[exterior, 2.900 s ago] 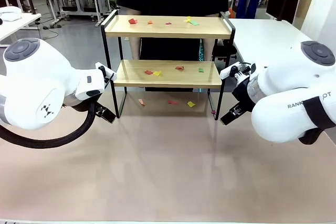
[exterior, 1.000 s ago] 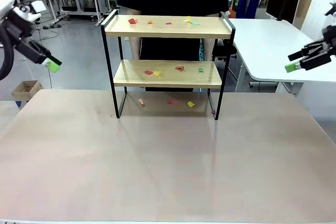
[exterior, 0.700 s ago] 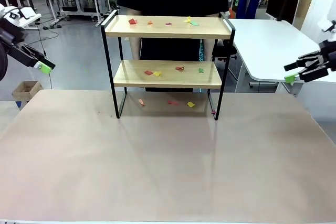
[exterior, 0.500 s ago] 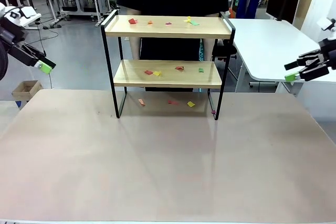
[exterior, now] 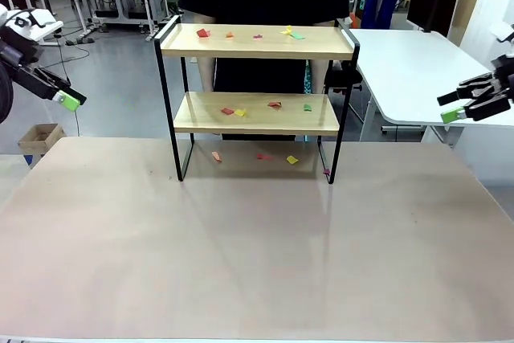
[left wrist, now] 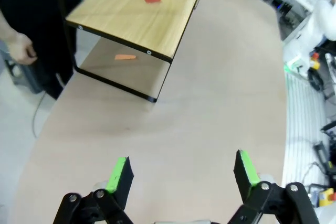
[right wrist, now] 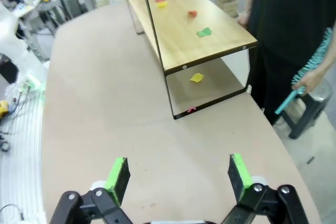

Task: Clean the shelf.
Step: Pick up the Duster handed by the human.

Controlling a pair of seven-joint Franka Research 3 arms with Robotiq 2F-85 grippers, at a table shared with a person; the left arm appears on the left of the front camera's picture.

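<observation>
the shelf (exterior: 329,44) stands at the far middle of the table (exterior: 257,263), between the 2 grippers and well apart from both, with coloured scraps (exterior: 275,104) on its 2 boards. the left gripper (left wrist: 182,162) hangs past the table's left edge, the right gripper (right wrist: 178,167) past its right, both with fingers spread wide, holding nothing

left gripper (exterior: 64,97) up at far left, fingers (left wrist: 119,174) spread, right gripper (exterior: 447,108) up at far right, fingers (right wrist: 237,174) spread
</observation>
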